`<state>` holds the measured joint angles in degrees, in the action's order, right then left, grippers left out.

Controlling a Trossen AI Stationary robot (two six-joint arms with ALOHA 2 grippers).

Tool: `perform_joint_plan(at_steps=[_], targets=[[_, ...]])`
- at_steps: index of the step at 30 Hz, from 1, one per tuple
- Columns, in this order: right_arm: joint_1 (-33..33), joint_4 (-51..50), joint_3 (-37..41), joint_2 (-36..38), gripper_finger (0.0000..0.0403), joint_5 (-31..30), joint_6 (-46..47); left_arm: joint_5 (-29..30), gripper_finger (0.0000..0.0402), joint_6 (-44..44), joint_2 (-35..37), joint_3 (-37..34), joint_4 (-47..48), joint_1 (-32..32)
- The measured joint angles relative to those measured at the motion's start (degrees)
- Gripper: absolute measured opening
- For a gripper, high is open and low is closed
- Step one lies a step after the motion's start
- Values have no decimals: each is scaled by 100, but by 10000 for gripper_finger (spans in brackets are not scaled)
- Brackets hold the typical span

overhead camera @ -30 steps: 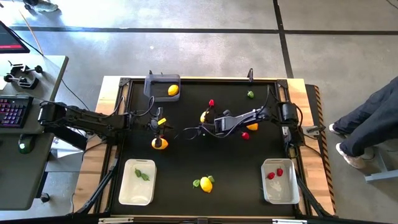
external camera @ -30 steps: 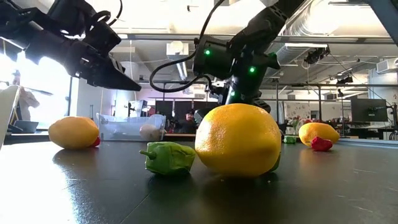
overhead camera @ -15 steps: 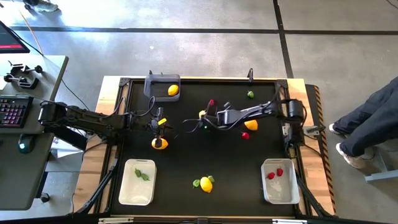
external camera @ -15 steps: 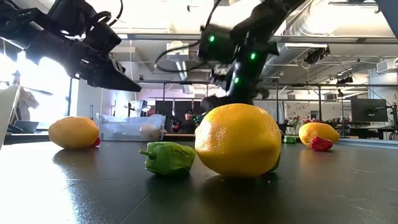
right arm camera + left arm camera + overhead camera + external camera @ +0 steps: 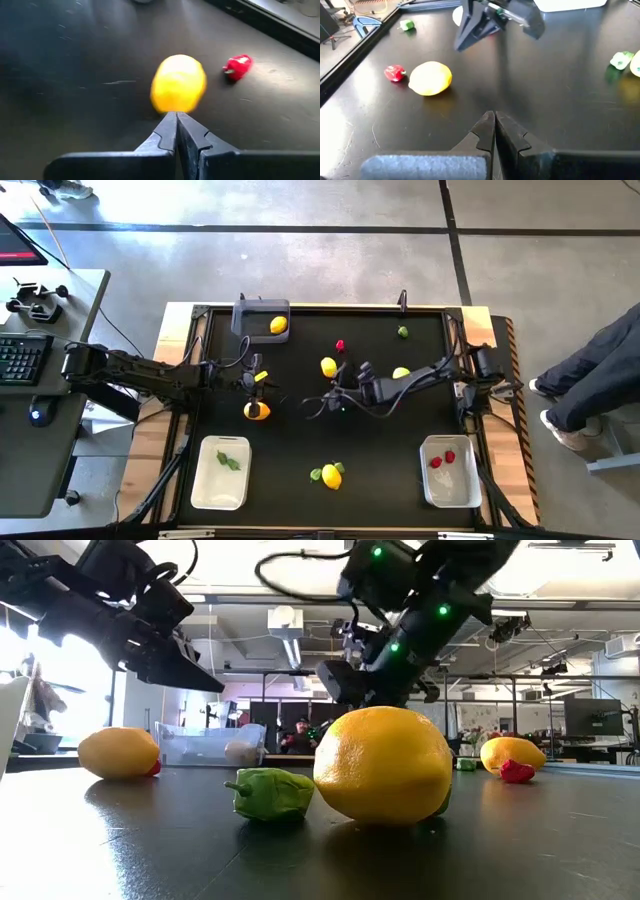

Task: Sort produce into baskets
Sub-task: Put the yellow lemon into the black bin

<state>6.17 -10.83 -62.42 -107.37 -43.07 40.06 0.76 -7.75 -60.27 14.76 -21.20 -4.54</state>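
Bench, black top: dark grey basket at far edge, two white baskets at near corners; loose yellow, red, green produce scattered between.

Open black mat between the two arms – a lemon and green peppers near the front edge and more lemons and peppers mid-table blocking passage.

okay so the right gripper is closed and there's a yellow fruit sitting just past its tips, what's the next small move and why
Probably reopen the right gripper before moving in. Its fingers are shut on nothing, and the yellow fruit lies loose on the table just beyond the tips, with a red piece lying beside it. Closed fingers would likely only push the fruit away.
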Motion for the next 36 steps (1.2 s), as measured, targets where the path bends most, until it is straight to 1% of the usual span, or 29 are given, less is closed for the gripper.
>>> perform_joint_plan(at_steps=[4,7,9,11,13,20,23,26,28,31,34,36], targets=[[77,873,313,0,1,-18,1,8,0,0,0,0,-2,0],[59,983,345,0,7,92,-26,17,0,0,0,0,-2,0],[33,982,344,-18,24,128,-72,17,0,0,0,0,-5,0],[-3,985,344,-24,53,184,-151,17,0,0,0,0,-4,0],[-50,1025,344,-22,90,305,-147,17,0,2,0,0,-4,0],[-270,1026,344,-24,250,293,8,17,0,2,0,0,-6,0],[-372,1081,344,-54,295,260,4,17,0,2,0,0,-6,0],[-447,1330,342,-215,309,304,-106,17,0,2,0,-1,-6,1],[-491,1600,340,-384,311,429,-287,15,0,2,0,-3,-4,2],[-539,1661,331,-597,311,378,-260,15,0,2,0,-4,-4,2],[-582,1630,329,-709,299,294,-152,16,0,2,0,-4,-6,2],[-588,1645,329,-755,281,242,-140,15,0,3,0,-4,-6,2]])
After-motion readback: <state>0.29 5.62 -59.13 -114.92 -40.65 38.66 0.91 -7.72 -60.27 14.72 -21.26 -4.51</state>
